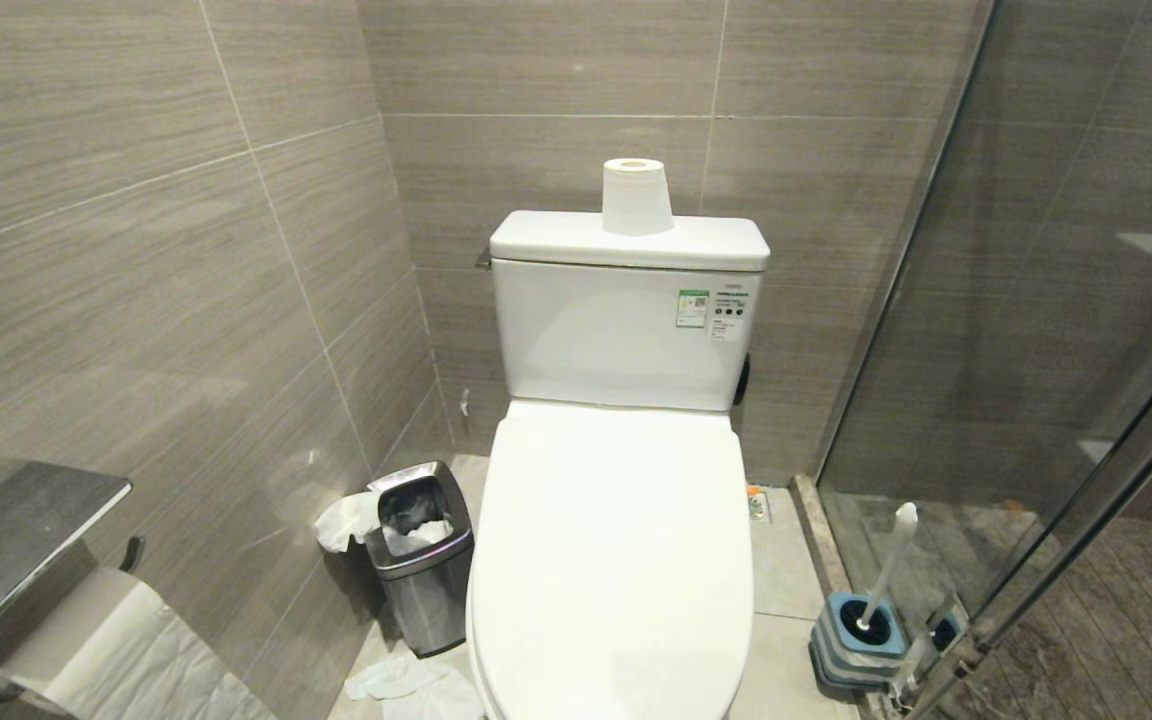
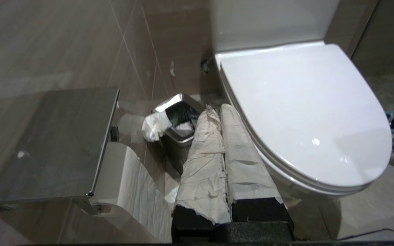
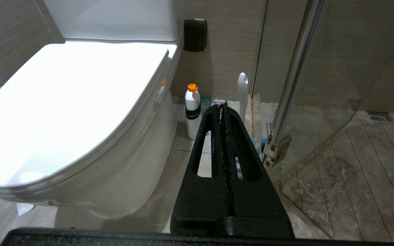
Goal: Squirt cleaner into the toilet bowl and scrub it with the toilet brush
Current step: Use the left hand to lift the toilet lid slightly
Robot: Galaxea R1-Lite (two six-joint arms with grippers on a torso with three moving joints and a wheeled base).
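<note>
The white toilet bowl [image 1: 616, 560] stands in the middle with its lid down, so the inside is hidden. The toilet brush [image 1: 888, 565] rests in its blue holder [image 1: 861, 640] on the floor to the right, against the glass; its white handle [image 3: 243, 89] also shows in the right wrist view. A white cleaner bottle [image 3: 193, 109] with an orange cap stands on the floor between toilet and brush. My left gripper [image 2: 216, 108], its fingers wrapped in pale paper, is shut and empty beside the lid's left edge. My right gripper [image 3: 223, 104] is shut and empty, right of the toilet.
A steel waste bin [image 1: 421, 560] with tissue hanging out stands left of the toilet, with crumpled tissue [image 1: 406, 685] on the floor near it. A steel paper holder [image 1: 16, 540] juts from the left wall. A paper roll [image 1: 636, 195] sits on the cistern. A glass shower partition [image 1: 1036, 350] closes the right side.
</note>
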